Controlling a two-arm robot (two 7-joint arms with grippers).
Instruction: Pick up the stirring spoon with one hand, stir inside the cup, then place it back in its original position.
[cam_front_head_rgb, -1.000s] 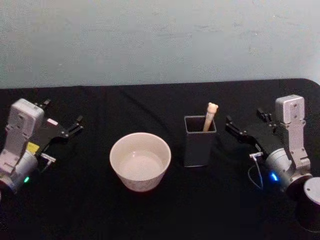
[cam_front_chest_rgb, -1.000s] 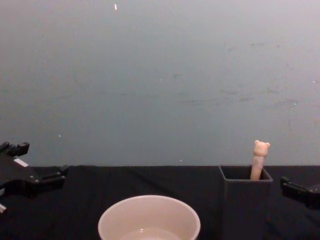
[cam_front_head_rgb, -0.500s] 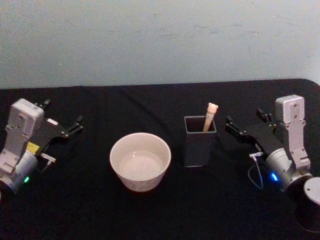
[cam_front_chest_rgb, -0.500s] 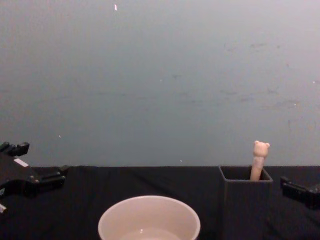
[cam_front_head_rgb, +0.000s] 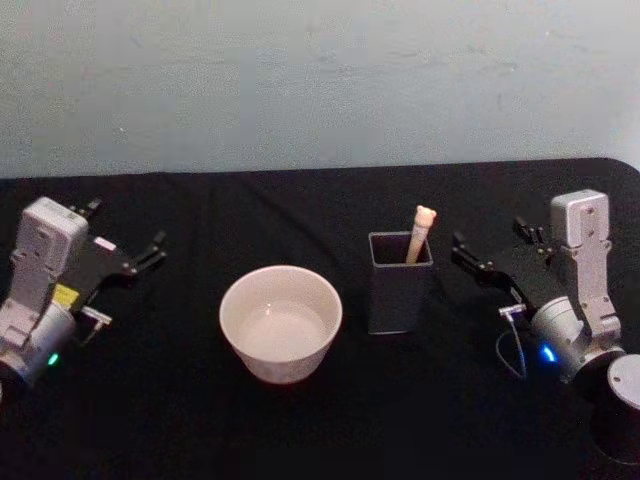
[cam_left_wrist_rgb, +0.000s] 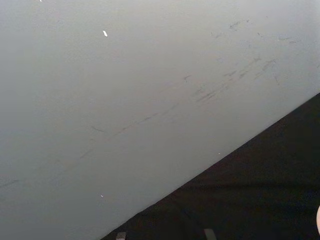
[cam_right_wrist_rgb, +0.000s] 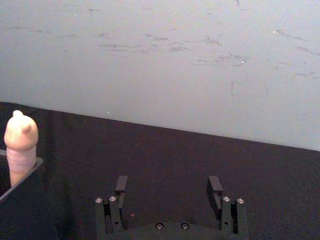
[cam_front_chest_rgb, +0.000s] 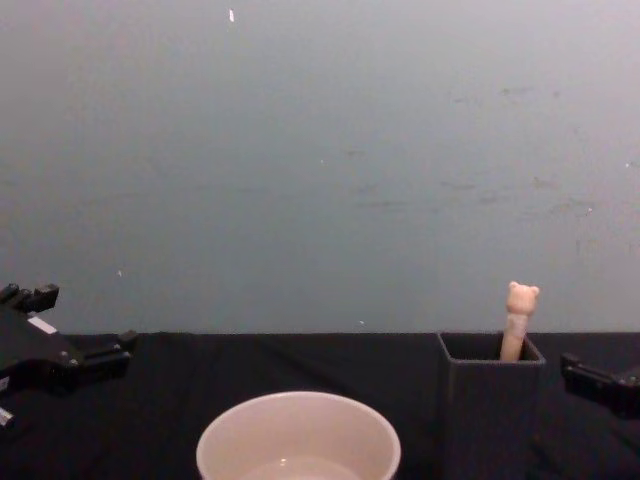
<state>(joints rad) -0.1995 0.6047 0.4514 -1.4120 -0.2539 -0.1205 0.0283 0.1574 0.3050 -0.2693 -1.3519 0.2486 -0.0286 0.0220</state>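
Over the last second we see almost nothing change: both arms sit where they sat, the right one only a shade nearer the holder, if at all. We judge the task has not really begun; the pick-up is still ahead.

Taking the dark grey holder box (cam_front_head_rgb: 399, 281) as our landmark and going left to right: our left gripper (cam_front_head_rgb: 124, 235) rests well to the left of the holder, beyond the cup, low over the black tablecloth (cam_front_head_rgb: 300, 420). Its 2 fingers are spread apart and hold nothing.

The cream-white cup (cam_front_head_rgb: 281, 321) stands just left of the holder, apart from it, a little nearer to us. It has nothing in it that we can make out.

The stirring spoon (cam_front_head_rgb: 420, 232) stands inside the holder, leaning toward its far right corner, the bear-head top poking above the rim; the metal bowl end is hidden inside.

Our right gripper (cam_front_head_rgb: 490, 252) hovers near the holder's right side, not touching it. In the right wrist view its 2 fingers (cam_right_wrist_rgb: 120, 186) stand wide apart with only tablecloth between them, and the bear head sits off to one side, so we judge it must still swing across to line up on the handle.
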